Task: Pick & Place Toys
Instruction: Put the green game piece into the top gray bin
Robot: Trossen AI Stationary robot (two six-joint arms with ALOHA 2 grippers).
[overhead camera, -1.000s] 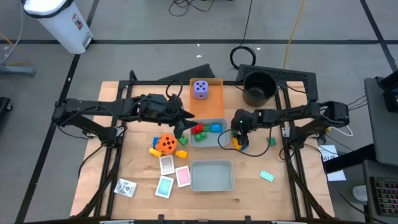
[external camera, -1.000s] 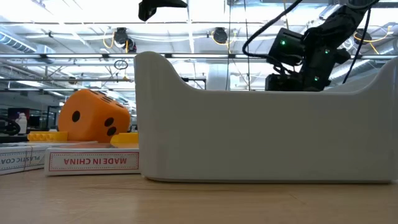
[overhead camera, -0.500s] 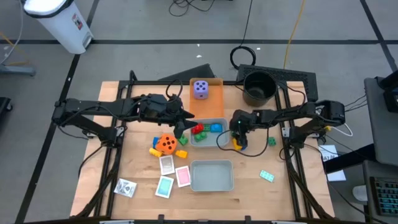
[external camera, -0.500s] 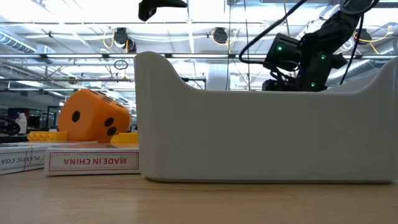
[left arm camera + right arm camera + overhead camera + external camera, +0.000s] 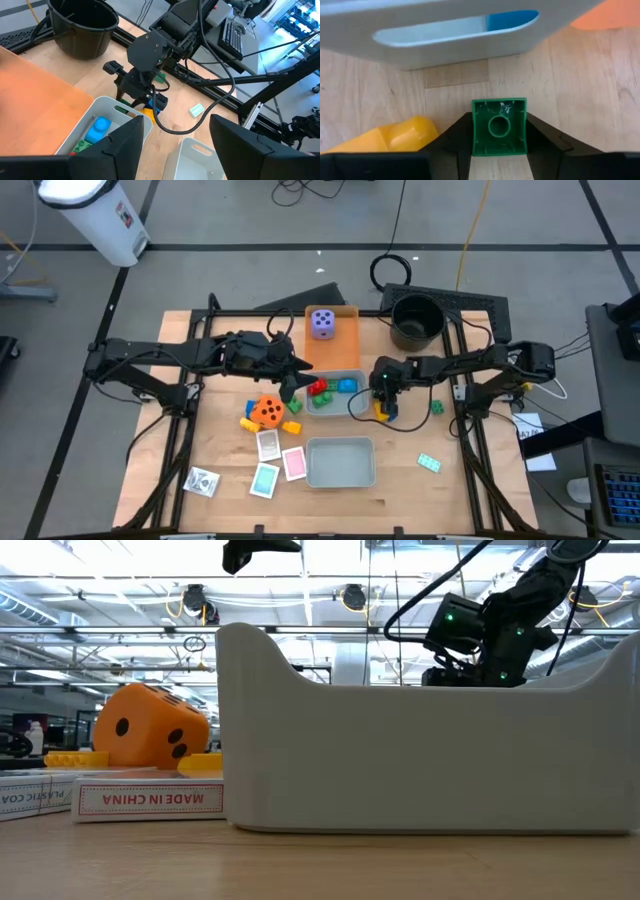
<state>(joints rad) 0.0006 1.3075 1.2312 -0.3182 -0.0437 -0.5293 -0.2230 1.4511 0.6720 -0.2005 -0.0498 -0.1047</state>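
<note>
My right gripper is low over the table just right of the grey tray that holds red, green and blue bricks. It is shut on a green brick. A yellow brick lies beside it on the table. My left gripper is open and empty at that tray's left end, and its fingers stand wide apart. The orange die rests on the table to the tray's left. The purple die sits on the flat orange tray. My right gripper pinches the green brick by two opposite side walls between its two fingers. The brick's hollow underside faces the wrist camera. The fingers point down at the table. Whether the brick is clear of the table I cannot tell.
An empty grey tray stands near the front edge and fills the low view. Pink, teal and white cards lie to its left. A teal brick and a green brick lie at the right. A black bucket stands at the far right.
My right gripper has shut on the green brick.
</note>
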